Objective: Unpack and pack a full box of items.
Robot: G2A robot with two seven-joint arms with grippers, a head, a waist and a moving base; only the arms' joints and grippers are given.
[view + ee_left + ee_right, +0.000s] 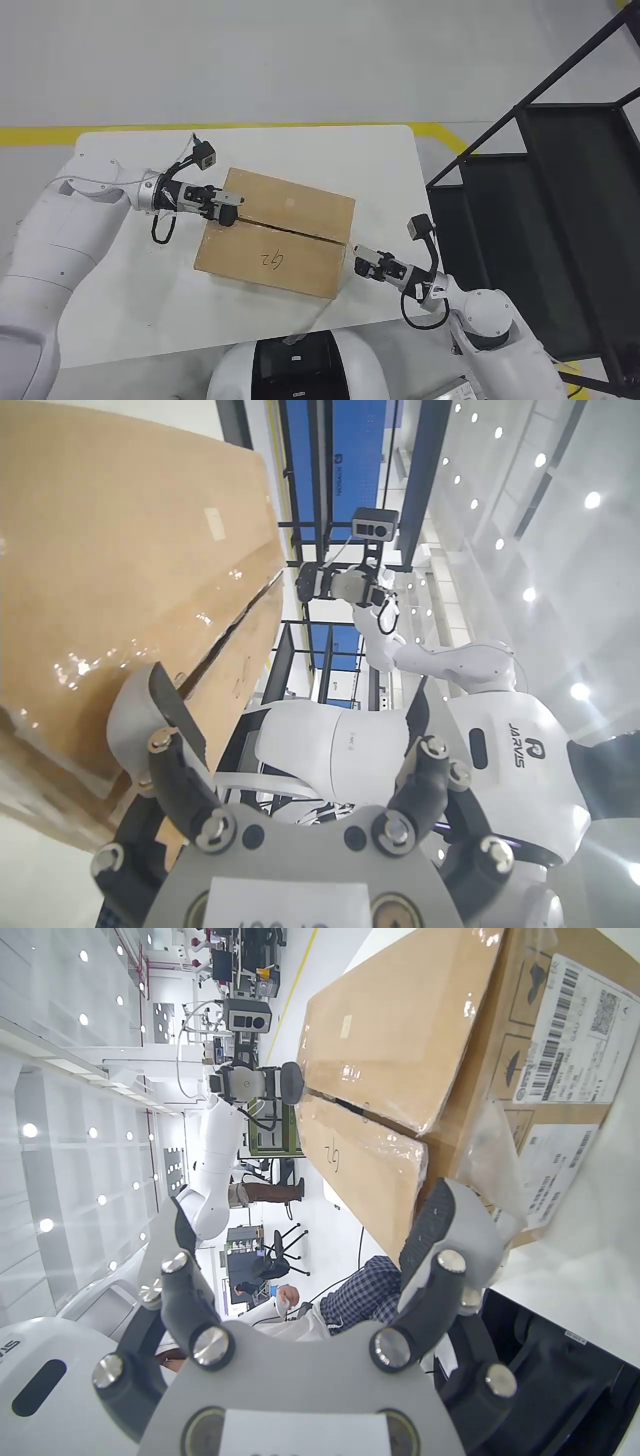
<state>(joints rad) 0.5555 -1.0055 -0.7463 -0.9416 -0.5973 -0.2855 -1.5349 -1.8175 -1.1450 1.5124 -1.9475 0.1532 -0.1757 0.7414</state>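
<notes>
Reaching in from the left side of the white rectangular worktop (130, 310), the left hand (232, 203) (290, 700) sits at the left end of the closed brown cardboard box (285, 235) (125, 550) (390, 1028), level with the seam between the two top flaps. Its fingers are spread wide apart and hold nothing. In the left wrist view one finger (165, 710) lies right by the end of that seam; whether it touches the cardboard cannot be told.

The box stands near the middle of the worktop, turned a little askew. Both flaps are folded down under glossy clear tape, and a handwritten mark (271, 260) shows on the flap nearer the robot.

At the box's right end, the right hand (362, 262) (310, 1208) hangs just beside the end wall, its fingers likewise apart and empty. One finger (435, 1223) is close to a loose strip of clear tape hanging from that wall, beside white printed labels (565, 1028).

Farther right, off the worktop, stands a black metal shelf rack.
</notes>
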